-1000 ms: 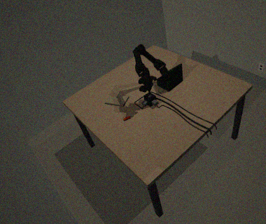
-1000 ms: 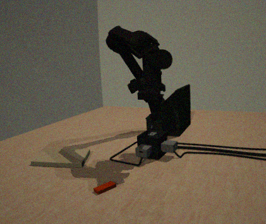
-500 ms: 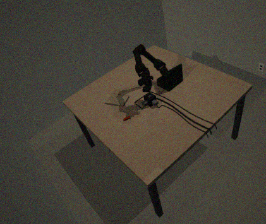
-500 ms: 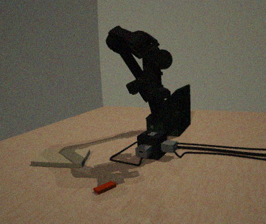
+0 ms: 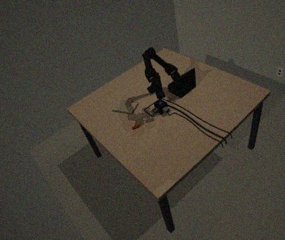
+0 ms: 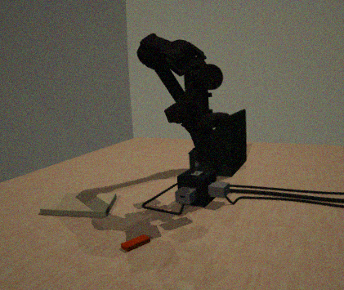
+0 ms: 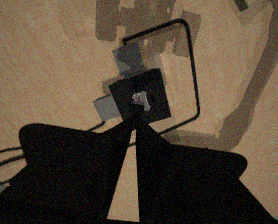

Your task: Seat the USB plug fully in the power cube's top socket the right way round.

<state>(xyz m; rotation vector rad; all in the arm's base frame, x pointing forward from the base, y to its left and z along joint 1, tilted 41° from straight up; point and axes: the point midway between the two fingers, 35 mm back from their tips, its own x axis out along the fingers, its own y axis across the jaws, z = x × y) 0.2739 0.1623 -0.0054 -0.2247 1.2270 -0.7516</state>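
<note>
The black power cube (image 5: 160, 105) (image 6: 200, 193) (image 7: 154, 82) stands on the table, with the pale socket (image 6: 197, 173) (image 7: 142, 100) visible on its top face. My gripper (image 5: 160, 97) (image 6: 197, 163) (image 7: 135, 122) points down just above the cube. Its fingers are nearly together, shut on the small USB plug. The plug is almost wholly hidden by the dark fingertips; which way round it faces cannot be told. In the wrist view the fingertips overlap the cube's near edge, and the cube looks turned relative to them.
Grey plugs (image 6: 185, 196) (image 6: 219, 189) (image 7: 128, 59) (image 7: 106, 107) sit on the cube's sides, with black cables (image 5: 198, 124) (image 6: 284, 192) running right and one looping left. An orange block (image 5: 136, 127) (image 6: 136, 243), a grey-green angled piece (image 6: 73, 213) and a large black box (image 5: 184, 84) (image 6: 235, 155) are nearby.
</note>
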